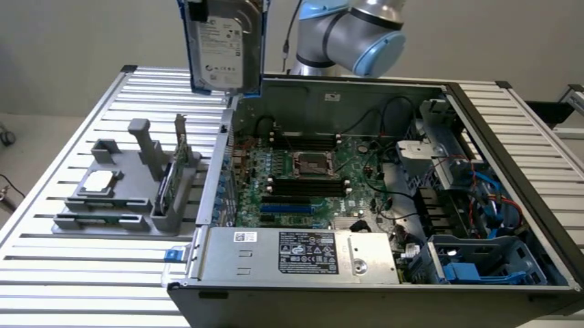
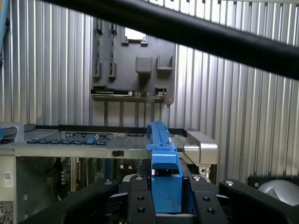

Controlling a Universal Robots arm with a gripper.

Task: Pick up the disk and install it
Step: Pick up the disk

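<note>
Though half-wide, gripper [image 2: 167,193] snug on disk [image 2: 163,149].

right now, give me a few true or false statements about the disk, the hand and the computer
1. The disk hangs upright in the air by a corner of the open computer case. True.
2. The hand is open and empty. False: it is shut on the disk's blue frame.
3. A small silver chip sits on the grey holder beside the case. True.
4. The disk is seated inside the case. False: it is held above it.
</note>
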